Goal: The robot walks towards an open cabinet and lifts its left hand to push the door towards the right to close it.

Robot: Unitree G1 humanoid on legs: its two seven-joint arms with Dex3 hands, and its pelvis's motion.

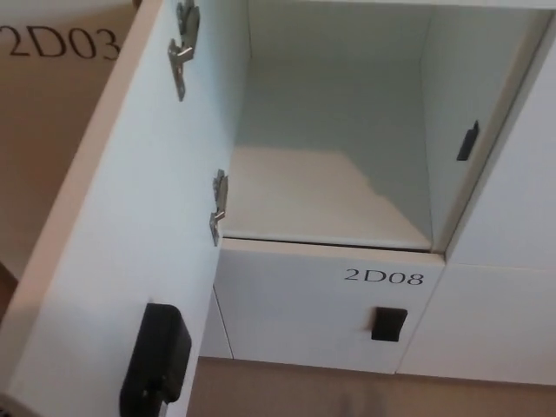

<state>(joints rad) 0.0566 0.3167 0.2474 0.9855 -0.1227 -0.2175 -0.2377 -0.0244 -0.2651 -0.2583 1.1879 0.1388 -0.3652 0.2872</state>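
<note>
The white cabinet door (130,226) stands wide open at the left, its inner face toward me. Two metal hinges, an upper hinge (182,48) and a lower hinge (217,207), join it to the cabinet. A black latch block (155,363) sits low on the door's inner face. The open compartment (321,200) is empty, with a pale floor and a small black strike plate (468,141) on its right wall. Only a dark bit of my left hand shows, at the bottom left corner of the head view.
Below the open compartment is a shut door marked 2D08 (384,277) with a black pull (388,324). A door marked 2D03 (59,42) lies at the upper left. More white doors (512,261) fill the right. Brown floor (347,391) runs along the bottom.
</note>
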